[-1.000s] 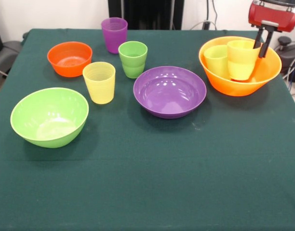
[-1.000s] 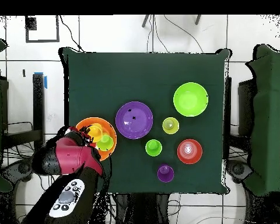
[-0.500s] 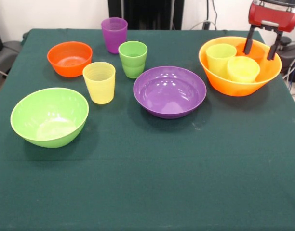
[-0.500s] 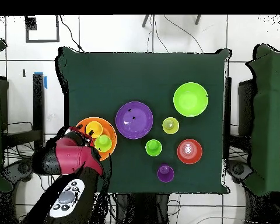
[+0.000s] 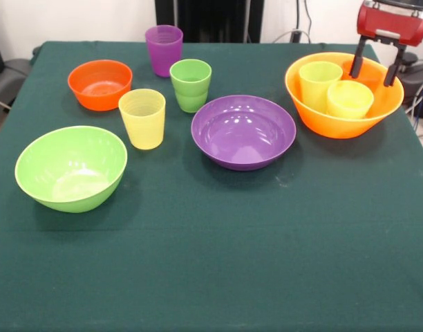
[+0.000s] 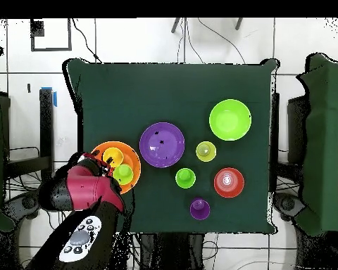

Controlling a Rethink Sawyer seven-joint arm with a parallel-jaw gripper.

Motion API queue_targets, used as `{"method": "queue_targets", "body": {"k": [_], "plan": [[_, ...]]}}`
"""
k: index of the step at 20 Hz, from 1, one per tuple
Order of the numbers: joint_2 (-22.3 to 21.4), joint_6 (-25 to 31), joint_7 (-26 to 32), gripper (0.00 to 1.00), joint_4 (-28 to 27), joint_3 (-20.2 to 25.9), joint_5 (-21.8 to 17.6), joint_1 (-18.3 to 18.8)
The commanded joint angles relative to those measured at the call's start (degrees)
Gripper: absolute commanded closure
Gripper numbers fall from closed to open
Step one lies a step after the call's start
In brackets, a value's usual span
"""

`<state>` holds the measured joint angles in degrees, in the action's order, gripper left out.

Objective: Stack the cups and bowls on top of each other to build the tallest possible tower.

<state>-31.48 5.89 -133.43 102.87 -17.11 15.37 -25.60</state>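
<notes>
Tool [image 5: 373,66]: red-bodied with two black fingers, spread wide apart and empty, hanging over the far right rim of the big bowl; mostly hidden under the red arm [image 6: 84,191] in the overhead view.
Large glossy yellow-orange plastic bowl [image 5: 312,111]: at the far right of the surface, upright, holding two cups.
Lime green plastic cup [image 5: 318,84]: upright inside the big bowl, on its left side.
Yellow plastic cup [image 5: 350,100]: upright inside the same bowl, just right of the lime green one and touching it, sitting lower, below and to the left of the gap between the tool's fingers.
Wide shallow purple plastic bowl [image 5: 243,131]: near the middle, left of the big bowl, apart from it.
Ribbed green plastic cup [image 5: 191,84]: upright, just beyond the purple bowl's left edge.
Pale translucent yellow ribbed cup [image 5: 142,117]: upright, left of and nearer than the green cup.
Purple plastic cup [image 5: 164,50]: upright, close to the far edge.
Small orange plastic bowl [image 5: 99,84]: far left, beside the purple cup.
Deep lime green plastic bowl [image 5: 70,168]: near left, standing alone.
Dark green cloth-covered surface [image 5: 218,256]: bare across the whole near half.
</notes>
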Motion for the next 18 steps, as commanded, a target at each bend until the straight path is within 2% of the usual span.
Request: {"method": "queue_targets", "body": {"k": [1, 6, 18], "plan": [[1.8, 1.4, -8.7, 0.00, 0.2, 4.6, 1.6, -0.2], [-0.8, 4.1, -8.0, 0.00, 0.9, 4.3, 1.3, -0.2], [-11.5, 12.7, -6.0, 0.00, 4.6, 2.2, -0.5, 0.0]]}}
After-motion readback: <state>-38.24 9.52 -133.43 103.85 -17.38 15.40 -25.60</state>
